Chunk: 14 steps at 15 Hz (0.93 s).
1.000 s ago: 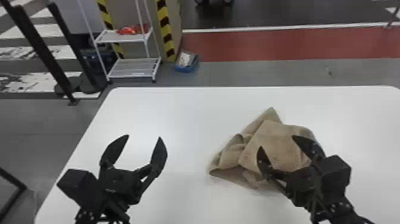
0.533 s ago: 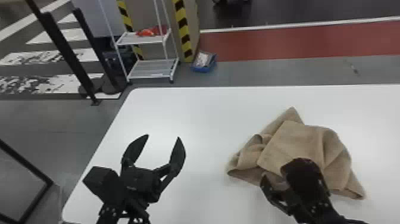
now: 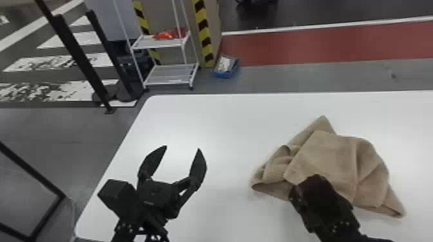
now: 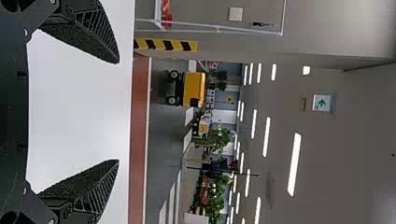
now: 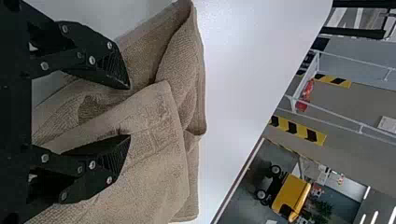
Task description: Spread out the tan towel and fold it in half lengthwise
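Observation:
The tan towel (image 3: 338,161) lies crumpled, with overlapping folds, on the right part of the white table (image 3: 225,135). My right gripper (image 3: 294,193) is at the towel's near edge, its fingertips hidden in the head view. In the right wrist view, the right gripper (image 5: 130,112) is parted over the towel (image 5: 159,154), one finger on each side of a raised layer's edge, not closed on it. My left gripper (image 3: 183,148) stands open above the table's left part, away from the towel; in the left wrist view the left gripper (image 4: 118,111) has nothing between its fingers.
Beyond the table's far edge are a white shelf cart (image 3: 170,74), a blue bin (image 3: 226,66) and a striped post (image 3: 203,32). Black posts (image 3: 80,58) stand on the floor at the far left.
The head view has shifted, so the table and towel appear farther right. My right gripper has turned and come down at the towel's near left side. The left gripper stays open.

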Each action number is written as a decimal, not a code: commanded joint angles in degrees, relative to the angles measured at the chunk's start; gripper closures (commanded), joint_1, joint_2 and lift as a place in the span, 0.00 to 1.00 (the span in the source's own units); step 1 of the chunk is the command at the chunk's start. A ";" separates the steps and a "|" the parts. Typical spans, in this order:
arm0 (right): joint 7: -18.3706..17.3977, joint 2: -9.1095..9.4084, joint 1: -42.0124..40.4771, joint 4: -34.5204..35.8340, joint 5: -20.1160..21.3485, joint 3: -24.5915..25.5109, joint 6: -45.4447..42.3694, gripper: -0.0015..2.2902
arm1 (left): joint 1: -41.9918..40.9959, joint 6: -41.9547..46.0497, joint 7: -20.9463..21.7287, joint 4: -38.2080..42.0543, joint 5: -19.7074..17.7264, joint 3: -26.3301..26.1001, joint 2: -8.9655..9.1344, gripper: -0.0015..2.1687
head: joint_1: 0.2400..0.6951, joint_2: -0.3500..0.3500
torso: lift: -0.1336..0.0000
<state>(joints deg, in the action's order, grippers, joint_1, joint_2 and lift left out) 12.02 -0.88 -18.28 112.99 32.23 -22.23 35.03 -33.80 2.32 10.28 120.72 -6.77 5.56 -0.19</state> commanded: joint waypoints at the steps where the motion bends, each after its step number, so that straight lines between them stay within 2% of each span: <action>1: -1.56 -0.08 -0.44 0.04 -0.33 0.35 -3.07 0.34 | -0.04 0.00 0.00 -0.05 0.00 0.07 0.01 0.06 | 1.00 0.84 | 0.10; 2: -2.35 -0.26 -0.88 0.04 -0.50 0.43 -5.71 0.35 | -0.04 0.00 0.00 -0.05 0.00 0.07 0.01 0.06 | 1.00 0.83 | 0.10; 3: -2.87 -0.35 -0.88 0.04 -0.77 0.61 -6.76 0.47 | -0.13 0.00 0.00 -0.05 0.00 0.07 0.01 0.06 | 1.00 0.83 | 0.10; 4: -3.05 -0.35 -0.96 -0.05 -1.12 1.14 -7.29 0.52 | -0.13 0.18 0.00 -0.05 0.00 0.07 0.01 0.06 | 1.00 0.83 | 0.10; 7: -5.78 -0.35 -1.93 1.01 -5.07 5.00 -16.43 0.52 | -0.13 0.18 0.00 -0.14 0.00 0.07 0.10 0.06 | 1.00 0.83 | 0.10; 9: -5.78 -0.35 -2.98 4.17 -10.79 10.37 -23.29 0.52 | -0.13 0.18 0.00 -0.23 -0.09 0.07 0.01 0.06 | 1.00 0.80 | 0.10; 12: -5.34 -0.35 -3.42 8.30 -20.54 20.65 -25.40 0.52 | -0.13 0.18 0.00 -0.23 -0.35 0.24 -0.08 0.06 | 1.00 0.74 | 0.10; 14: -4.72 -0.35 -3.51 8.83 -27.22 26.80 -25.92 0.52 | 0.05 0.18 0.00 -0.40 -0.44 0.24 -0.08 0.06 | 1.00 0.62 | 0.10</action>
<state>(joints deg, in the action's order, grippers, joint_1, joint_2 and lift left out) 7.06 -1.23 -21.72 121.37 9.42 0.51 9.53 -33.89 2.50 10.28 120.42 -7.18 5.78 -0.26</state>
